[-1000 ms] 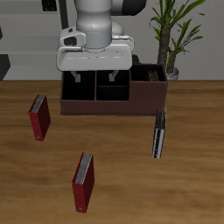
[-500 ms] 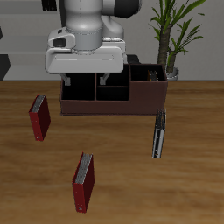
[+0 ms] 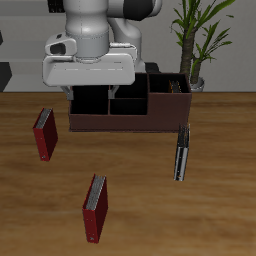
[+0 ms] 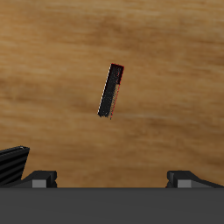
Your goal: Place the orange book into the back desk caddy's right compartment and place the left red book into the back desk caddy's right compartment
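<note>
The hand (image 3: 92,92), spread and empty, has shifted sideways, the left red book (image 3: 95,207) well forward.

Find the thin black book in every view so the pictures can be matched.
Exterior view: the black book is on the table, just in front of the caddy at its end nearest the plant.
Wrist view: partly in it, at the lower left edge; the only other book there is a red-covered book.
Shared landmark: the wooden table.
</note>
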### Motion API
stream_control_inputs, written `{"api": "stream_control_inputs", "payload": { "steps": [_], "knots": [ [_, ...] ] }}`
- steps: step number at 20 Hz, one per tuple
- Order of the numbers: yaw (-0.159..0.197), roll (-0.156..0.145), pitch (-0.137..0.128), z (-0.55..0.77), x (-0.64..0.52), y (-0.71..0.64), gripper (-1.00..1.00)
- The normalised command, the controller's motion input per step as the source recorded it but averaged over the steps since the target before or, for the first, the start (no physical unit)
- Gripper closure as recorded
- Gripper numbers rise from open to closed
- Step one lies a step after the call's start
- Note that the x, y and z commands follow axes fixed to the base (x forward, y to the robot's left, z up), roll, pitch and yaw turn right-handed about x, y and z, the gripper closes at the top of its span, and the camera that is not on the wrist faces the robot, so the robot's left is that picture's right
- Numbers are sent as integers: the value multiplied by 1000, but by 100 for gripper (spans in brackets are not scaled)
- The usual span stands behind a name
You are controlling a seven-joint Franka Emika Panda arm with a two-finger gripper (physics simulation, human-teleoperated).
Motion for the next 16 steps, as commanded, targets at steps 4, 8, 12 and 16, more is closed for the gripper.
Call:
{"api": "stream_control_inputs", "payload": {
  "steps": [4, 8, 12, 16],
  "knots": [
    [-39, 8, 2, 48, 59, -118, -100],
    [19, -2, -10, -4, 92, -196, -100],
    [0, -6, -5, 15, 58, -201, -100],
    [12, -7, -20, 69, 33, -109, -100]
  ]
}}
